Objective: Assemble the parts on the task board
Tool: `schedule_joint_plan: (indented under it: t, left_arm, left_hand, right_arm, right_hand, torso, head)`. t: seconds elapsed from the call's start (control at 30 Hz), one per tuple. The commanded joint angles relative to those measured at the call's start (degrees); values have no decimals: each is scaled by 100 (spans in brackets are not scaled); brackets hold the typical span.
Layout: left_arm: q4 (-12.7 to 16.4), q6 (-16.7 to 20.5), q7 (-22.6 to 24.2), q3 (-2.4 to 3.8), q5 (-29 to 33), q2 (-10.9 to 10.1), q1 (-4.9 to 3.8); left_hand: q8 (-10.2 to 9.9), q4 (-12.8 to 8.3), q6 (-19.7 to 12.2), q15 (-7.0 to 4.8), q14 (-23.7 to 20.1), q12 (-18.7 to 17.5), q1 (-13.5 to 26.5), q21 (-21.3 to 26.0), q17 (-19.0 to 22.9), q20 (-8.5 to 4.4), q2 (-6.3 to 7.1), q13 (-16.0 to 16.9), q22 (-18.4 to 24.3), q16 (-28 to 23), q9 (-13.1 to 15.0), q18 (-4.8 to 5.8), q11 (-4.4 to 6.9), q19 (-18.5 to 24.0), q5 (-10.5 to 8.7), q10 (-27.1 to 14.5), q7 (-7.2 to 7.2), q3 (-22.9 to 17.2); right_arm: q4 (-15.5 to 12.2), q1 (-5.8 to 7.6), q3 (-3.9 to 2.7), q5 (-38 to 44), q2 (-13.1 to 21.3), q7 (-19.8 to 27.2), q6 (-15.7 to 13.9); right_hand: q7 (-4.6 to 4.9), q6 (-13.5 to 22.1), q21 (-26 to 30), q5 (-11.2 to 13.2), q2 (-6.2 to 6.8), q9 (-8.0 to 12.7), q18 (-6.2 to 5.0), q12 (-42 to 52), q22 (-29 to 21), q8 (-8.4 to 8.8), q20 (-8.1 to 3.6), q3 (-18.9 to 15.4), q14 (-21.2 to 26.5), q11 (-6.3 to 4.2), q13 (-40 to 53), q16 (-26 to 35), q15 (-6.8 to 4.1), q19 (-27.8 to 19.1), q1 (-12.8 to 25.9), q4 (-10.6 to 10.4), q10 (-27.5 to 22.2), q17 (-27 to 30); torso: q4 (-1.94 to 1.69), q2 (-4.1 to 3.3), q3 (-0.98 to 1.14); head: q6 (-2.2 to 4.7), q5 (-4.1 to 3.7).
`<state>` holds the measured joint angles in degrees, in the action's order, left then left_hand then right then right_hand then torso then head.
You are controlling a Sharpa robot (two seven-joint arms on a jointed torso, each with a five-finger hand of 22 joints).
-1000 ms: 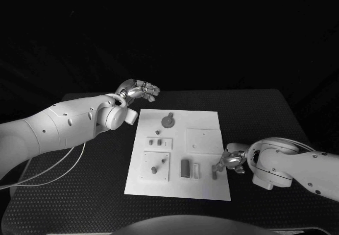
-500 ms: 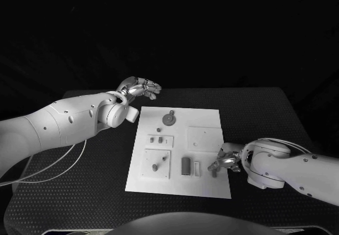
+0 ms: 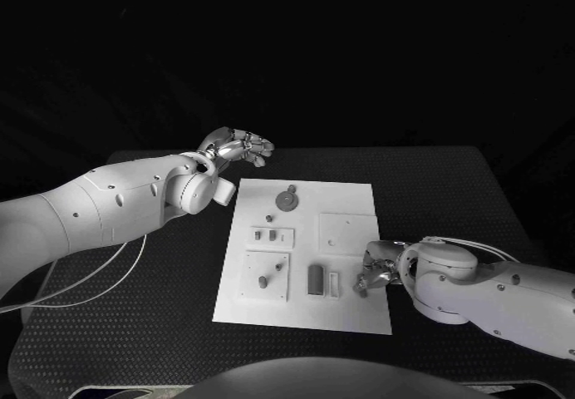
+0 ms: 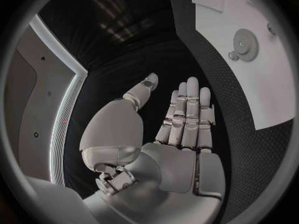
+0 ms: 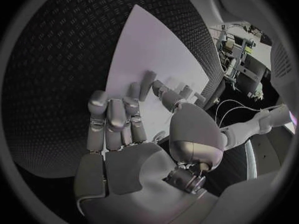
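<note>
The white task board (image 3: 304, 309) lies in the middle of the black table. On it sit a round gear (image 3: 287, 200), a small block with pegs (image 3: 271, 238), a square plate (image 3: 265, 275) with small pieces, a dark upright bar (image 3: 315, 280) and a raised square (image 3: 347, 235). My right hand (image 3: 374, 271) hovers at the board's right edge near the front, fingers curled over the board (image 5: 156, 45) with nothing in them. My left hand (image 3: 238, 150) is off the board's far left corner, fingers straight and close together, holding nothing. The gear (image 4: 245, 45) lies beyond its fingertips.
A black ribbed mat (image 3: 455, 191) covers the table around the board. A pale cable (image 3: 102, 278) loops over the mat under my left arm. Open mat stretches to the right and behind the board.
My right hand has crept a little leftward, onto the board's right edge. My left hand stays in about the same place.
</note>
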<state>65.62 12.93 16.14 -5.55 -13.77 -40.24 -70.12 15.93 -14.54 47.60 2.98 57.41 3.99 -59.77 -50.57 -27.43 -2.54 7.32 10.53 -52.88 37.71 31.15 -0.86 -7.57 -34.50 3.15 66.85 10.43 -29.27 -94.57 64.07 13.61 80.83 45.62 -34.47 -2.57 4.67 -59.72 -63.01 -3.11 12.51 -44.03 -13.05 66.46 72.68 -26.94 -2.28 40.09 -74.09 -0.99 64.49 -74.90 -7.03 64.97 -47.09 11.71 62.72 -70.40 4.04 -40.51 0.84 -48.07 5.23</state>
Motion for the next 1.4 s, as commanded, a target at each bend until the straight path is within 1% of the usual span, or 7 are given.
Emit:
schedule_joint_plan:
  t: [0.03, 0.53, 0.67, 0.77, 0.9, 1.1, 1.4]
  left_arm:
    - [20, -87, 28, 4, -8, 3, -6]
    - [50, -82, 10, 4, -19, -26, -7]
    - [62, -83, 4, 4, -23, -34, -7]
    - [65, -78, 3, 4, -25, -41, -7]
    - [69, -76, -1, 4, -32, -46, -7]
    - [74, -69, -5, 4, -41, -55, -8]
    - [74, -71, -7, 4, -51, -48, -8]
  left_hand:
    - [30, 39, -22, 23, 14, 35, 55, 23, -8, 10, -18, 0, -6, -39, 7, -68, 13, 6, -31, 15, -5, 9]
    - [32, 47, -22, 23, 15, 34, 62, 25, -15, 11, -16, 0, -8, -43, 7, -67, 13, 7, -32, 16, -5, 11]
    - [32, 50, -23, 23, 15, 34, 64, 25, -16, 11, -17, -1, -9, -44, 7, -67, 13, 7, -32, 16, -5, 11]
    - [31, 51, -24, 23, 15, 34, 65, 26, -17, 11, -17, -1, -9, -44, 7, -67, 13, 6, -32, 16, -5, 10]
    - [31, 52, -24, 22, 16, 33, 64, 26, -19, 10, -17, -1, -10, -45, 7, -68, 13, 6, -32, 16, -5, 10]
    - [32, 51, -25, 22, 16, 33, 61, 26, -22, 10, -16, -1, -11, -46, 7, -69, 13, 6, -32, 15, -5, 8]
    - [33, 49, -25, 21, 17, 32, 55, 27, -25, 9, -13, -1, -13, -48, 8, -70, 14, 6, -32, 16, -5, 6]
  right_arm:
    - [91, -114, 57, 836, -77, -47, 124]
    - [32, -143, 57, 571, -65, -33, 141]
    - [-3, -144, 56, 149, 0, -17, 143]
    - [-16, -143, 56, -212, 51, 7, 160]
    - [-27, -137, 55, -727, 130, 43, 62]
    - [-58, -76, 52, -1438, 178, 128, -321]
    - [-164, 53, 49, -1840, 179, 154, -727]
  right_hand:
    - [35, 53, -34, 33, -3, 1190, -195, -38, -8, 818, -20, 17, -9, -25, 9, -3, 2, -2, -84, 52, 1, -5]
    - [38, 53, -30, 31, -186, 1186, -195, -63, -32, 829, -1, 140, 5, -22, 9, 29, 7, -10, -279, 113, 9, 12]
    - [52, 45, -21, -15, -548, 1212, -195, -88, -41, 858, 30, 366, 17, -14, 6, 60, 22, -49, -376, 154, 9, 25]
    - [56, 27, -26, -54, -682, 1238, -195, -103, -43, 880, 64, 528, 13, -6, 6, 73, 32, -64, -343, 144, 14, 24]
    - [60, -9, -59, -494, -920, 1275, -195, -115, -44, 910, 102, 854, -6, -2, 20, 80, 40, -72, -261, 205, 28, -2]
    - [57, -29, -77, -488, -1005, 1289, -195, -120, -49, 918, 111, 1011, -10, 0, 27, 89, 40, -69, -214, 251, 37, -10]
    - [49, -61, -97, -547, -1006, 1292, -195, -120, -54, 912, 114, 1065, -41, -7, 31, 76, 34, -50, -160, 302, 60, -34]
  torso:
    - [-2, -2, 4]
    - [-1, -2, 0]
    - [-4, -2, 1]
    - [-5, 0, 0]
    - [-1, 1, -4]
    - [5, -3, -2]
    - [-3, -4, -1]
  head:
    - [-1, -1]
    - [-4, -7]
    - [-19, 2]
    - [-28, 6]
    - [-27, 8]
    - [-39, 21]
    - [-37, 15]
